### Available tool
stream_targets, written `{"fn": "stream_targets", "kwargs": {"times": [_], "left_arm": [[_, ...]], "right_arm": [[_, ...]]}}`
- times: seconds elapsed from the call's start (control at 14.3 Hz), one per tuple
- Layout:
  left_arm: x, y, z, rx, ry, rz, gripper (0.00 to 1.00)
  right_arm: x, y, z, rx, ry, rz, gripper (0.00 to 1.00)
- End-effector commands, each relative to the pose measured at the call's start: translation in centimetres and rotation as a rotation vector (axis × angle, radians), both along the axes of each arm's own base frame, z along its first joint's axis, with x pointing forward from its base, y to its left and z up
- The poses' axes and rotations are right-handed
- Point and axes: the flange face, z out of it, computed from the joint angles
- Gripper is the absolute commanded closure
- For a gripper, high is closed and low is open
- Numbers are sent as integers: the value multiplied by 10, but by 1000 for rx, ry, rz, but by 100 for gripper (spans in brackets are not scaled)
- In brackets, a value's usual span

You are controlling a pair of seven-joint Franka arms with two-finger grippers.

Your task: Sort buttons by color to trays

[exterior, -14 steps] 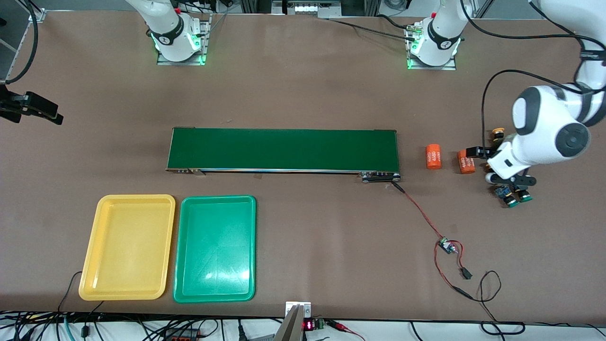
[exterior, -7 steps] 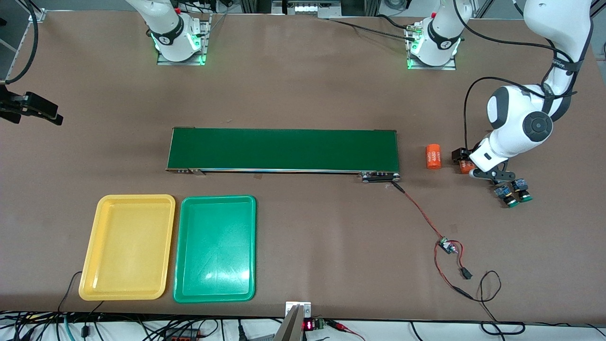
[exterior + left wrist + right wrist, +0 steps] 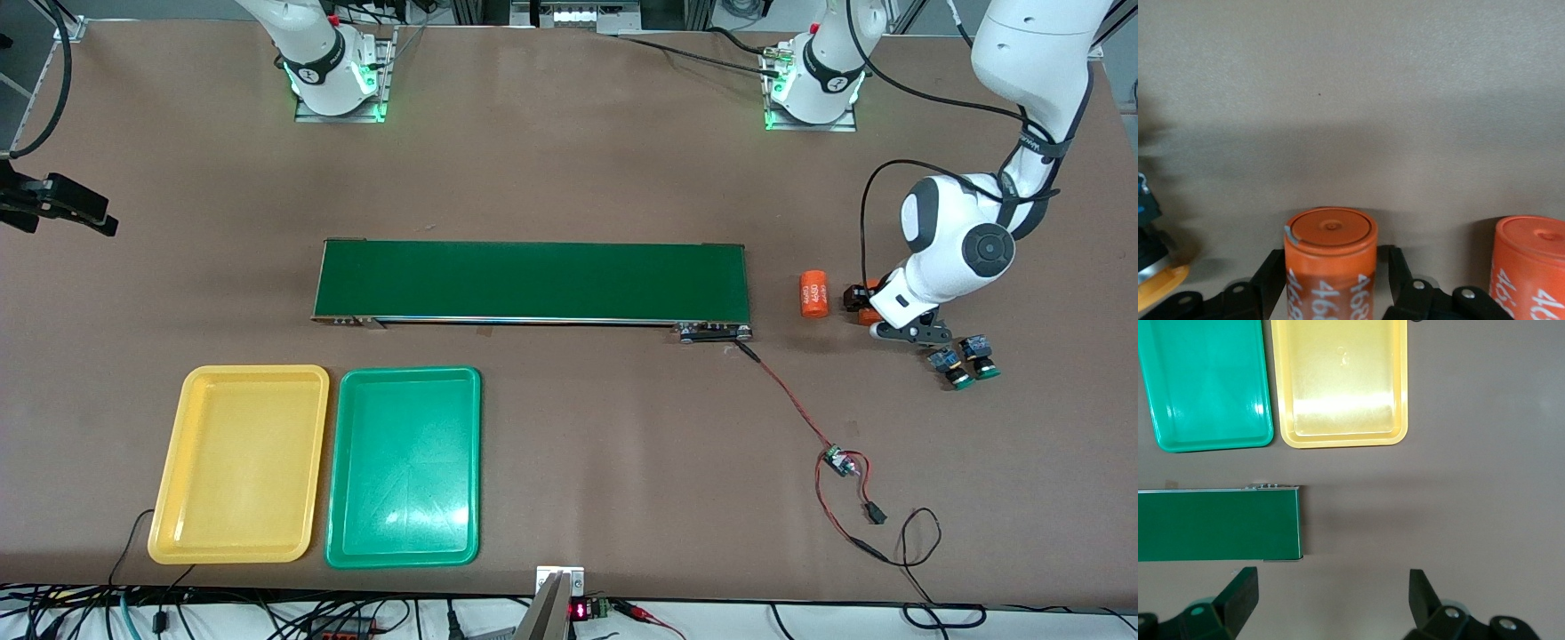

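My left gripper (image 3: 869,313) is low at the left arm's end of the table. It is open, with a finger on each side of an orange cylinder (image 3: 1331,257), and a gap shows beside it. Two green-capped buttons (image 3: 969,368) lie on the table beside the gripper, nearer the front camera. The front view hides the yellow-capped buttons under the left arm. One yellow cap (image 3: 1155,293) shows at the edge of the left wrist view. The yellow tray (image 3: 238,464) and the green tray (image 3: 404,467) lie side by side. My right gripper (image 3: 1331,587) is open, high over bare table.
A second orange cylinder (image 3: 813,294) lies between the left gripper and the dark-green conveyor belt (image 3: 533,280). A small circuit board (image 3: 836,462) with red wires runs from the belt's end toward the front edge. The trays also show in the right wrist view (image 3: 1341,380).
The left arm swung toward the conveyor. Its gripper came down to straddle the orange cylinder. The yellow cap seen earlier in the front view is now covered by the arm.
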Motion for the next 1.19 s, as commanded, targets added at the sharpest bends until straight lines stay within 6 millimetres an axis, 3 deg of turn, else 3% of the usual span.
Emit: {"fn": "stream_targets", "kwargs": {"times": [0.0, 0.14, 0.35, 0.49, 0.63, 0.91, 1.12], "left_arm": [[6, 3, 14, 13, -26, -25, 75], [11, 1, 36, 13, -50, -42, 76], [31, -23, 94, 10, -24, -69, 79], [34, -46, 104, 17, 58, 77, 76], [31, -93, 105, 35, 56, 239, 76], [14, -207, 113, 66, 40, 608, 76], [12, -256, 118, 64, 40, 815, 77]], "right_arm": [[-3, 1, 3, -2, -23, -6, 0], [-4, 1, 3, -1, -20, -6, 0], [-3, 1, 1, -1, -20, -6, 0], [-3, 1, 1, -1, -18, -6, 0], [-2, 0, 2, -2, -30, -6, 0], [2, 0, 1, -3, -46, -5, 0], [2, -1, 1, -3, -46, -7, 0]]}}
